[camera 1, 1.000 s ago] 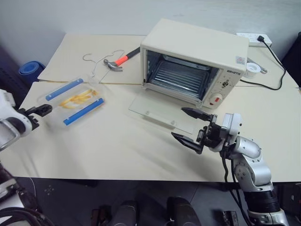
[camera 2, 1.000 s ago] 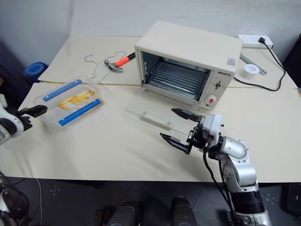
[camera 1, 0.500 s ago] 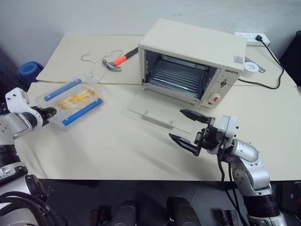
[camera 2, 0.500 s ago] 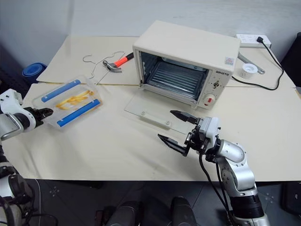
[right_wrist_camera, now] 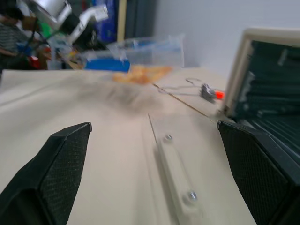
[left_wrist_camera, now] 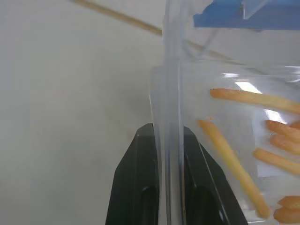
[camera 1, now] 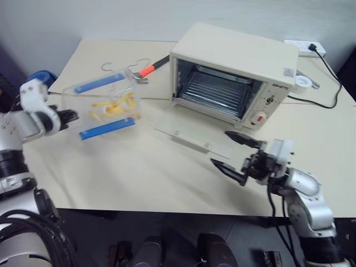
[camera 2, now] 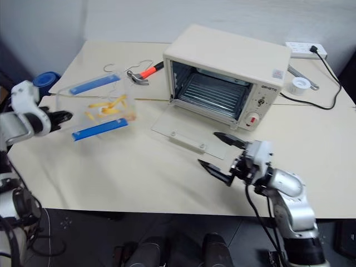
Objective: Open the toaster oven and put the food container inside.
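The food container (camera 2: 100, 111) hangs tilted above the table, its edge pinched between the closed fingers of the left gripper (camera 2: 60, 117); the toaster oven (camera 2: 225, 78), door down, lies to its right, while the right gripper (camera 2: 222, 156) waits spread wide before the door

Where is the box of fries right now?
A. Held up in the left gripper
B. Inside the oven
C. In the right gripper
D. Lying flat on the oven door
A: the left gripper pinches the box's edge, and it hangs tilted above the table.
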You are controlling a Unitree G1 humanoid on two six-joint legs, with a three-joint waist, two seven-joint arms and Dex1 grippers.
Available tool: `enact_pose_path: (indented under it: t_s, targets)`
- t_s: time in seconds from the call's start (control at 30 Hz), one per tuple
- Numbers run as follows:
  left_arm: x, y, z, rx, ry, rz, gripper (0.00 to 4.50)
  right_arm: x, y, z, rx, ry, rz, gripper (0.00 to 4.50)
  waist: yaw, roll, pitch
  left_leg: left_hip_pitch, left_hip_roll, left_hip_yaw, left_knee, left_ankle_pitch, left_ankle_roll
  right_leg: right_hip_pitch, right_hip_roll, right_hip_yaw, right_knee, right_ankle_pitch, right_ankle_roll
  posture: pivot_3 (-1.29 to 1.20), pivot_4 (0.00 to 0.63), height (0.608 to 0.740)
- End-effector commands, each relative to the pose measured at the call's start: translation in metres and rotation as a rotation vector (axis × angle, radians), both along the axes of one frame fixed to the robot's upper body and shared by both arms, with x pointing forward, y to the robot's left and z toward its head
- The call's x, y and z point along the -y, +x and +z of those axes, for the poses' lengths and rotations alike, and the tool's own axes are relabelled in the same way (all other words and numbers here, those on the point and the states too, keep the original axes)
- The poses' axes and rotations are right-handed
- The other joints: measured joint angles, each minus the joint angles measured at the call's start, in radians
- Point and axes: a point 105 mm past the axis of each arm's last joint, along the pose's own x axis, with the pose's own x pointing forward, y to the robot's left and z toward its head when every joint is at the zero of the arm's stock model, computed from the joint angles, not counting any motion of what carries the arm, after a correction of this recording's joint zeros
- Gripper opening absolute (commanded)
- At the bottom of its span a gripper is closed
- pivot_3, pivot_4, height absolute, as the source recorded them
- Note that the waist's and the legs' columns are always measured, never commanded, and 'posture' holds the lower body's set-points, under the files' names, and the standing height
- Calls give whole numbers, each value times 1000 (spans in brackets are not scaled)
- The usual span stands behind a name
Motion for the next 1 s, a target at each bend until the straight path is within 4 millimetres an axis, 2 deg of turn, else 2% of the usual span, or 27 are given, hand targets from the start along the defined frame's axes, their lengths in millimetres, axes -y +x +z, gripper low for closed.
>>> enact_pose_path:
  t_s: [0.03,0.23,0.43,0.47,0.53,0.73,0.77,0.87,0.93,0.97,1.0]
  targets:
    - [61,8,25,71,47,-212,117,13,-12,0,10,-10,-58,4500,0,0,0,0,0,0,0,0,0,0,0,0,0,0,0,0,150,740]
    - [143,26,32,108,127,-455,117,10,-26,-8,-17,1,-101,4500,-22,0,0,1,0,7,-1,0,0,-2,3,2,0,0,0,0,150,740]
    - [174,48,25,143,203,-501,117,4,-30,-2,-1,40,-145,4500,-31,0,0,3,1,11,-2,0,-1,-3,4,6,1,0,0,0,150,740]
    - [177,50,25,152,207,-510,676,3,-31,-1,2,44,-149,4500,-31,0,0,3,1,11,-2,0,-1,-4,5,6,1,0,0,0,150,740]
    - [180,55,28,167,208,-503,1093,1,-32,0,5,49,-157,4500,-26,0,0,2,1,11,-1,0,-1,-4,4,7,1,0,0,0,150,740]
    - [187,57,32,178,123,-539,2845,3,-30,9,29,72,-187,4500,-15,0,0,1,1,10,0,0,-1,-4,3,7,1,0,0,0,150,740]
    - [189,56,37,200,74,-553,3137,3,-30,11,32,69,-184,4500,-13,0,0,1,1,10,0,0,-1,-4,3,7,1,0,0,0,150,740]
    - [170,51,61,316,-95,-566,4021,-8,-35,16,13,37,-120,4500,-15,0,0,1,2,10,0,0,-1,-4,3,7,1,0,0,0,150,740]
    - [152,41,71,395,-132,-631,4021,-17,-38,19,-27,32,-65,4500,-30,0,0,1,3,11,-1,0,-1,-4,4,7,1,0,0,0,150,740]
    - [144,28,70,411,-127,-725,4021,-23,-40,20,-50,30,-33,4500,-34,0,0,1,3,11,-2,0,-1,-5,4,7,1,0,0,0,150,740]
    - [134,11,63,437,-63,-850,4037,-28,-40,19,-67,16,-20,4316,-46,0,0,2,3,11,-2,0,-1,-5,5,7,1,0,0,0,150,740]
